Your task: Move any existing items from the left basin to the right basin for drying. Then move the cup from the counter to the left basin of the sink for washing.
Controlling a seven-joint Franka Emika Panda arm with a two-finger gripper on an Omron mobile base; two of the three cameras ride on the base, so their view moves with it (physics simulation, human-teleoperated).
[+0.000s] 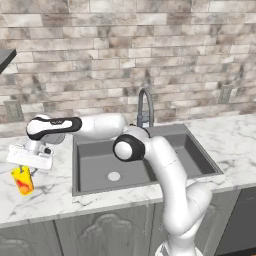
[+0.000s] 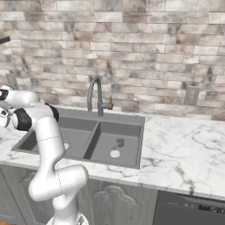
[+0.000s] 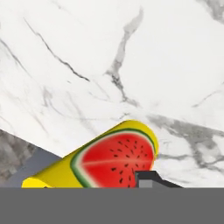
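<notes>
The yellow cup (image 1: 22, 181) with a red-orange watermelon mark stands under my gripper (image 1: 25, 171), on the white marble counter (image 1: 45, 197) left of the sink (image 1: 80, 192). My gripper looks open at the cup. In the hand view the cup (image 3: 105, 164) sits close, with one dark fingertip (image 3: 148, 178) against its right side and the other hidden. The wider left basin (image 1: 97, 160) holds nothing but its pale drain (image 1: 114, 176). A small grey knob-like object (image 2: 120, 143) rests in the narrower right basin (image 2: 115, 134).
An arched metal faucet (image 1: 144, 106) stands behind the sink's divider. My arm stretches across the left basin toward the counter. A brick wall with outlets (image 1: 13, 110) backs the counter. A dark appliance front (image 2: 193, 211) sits under the right counter.
</notes>
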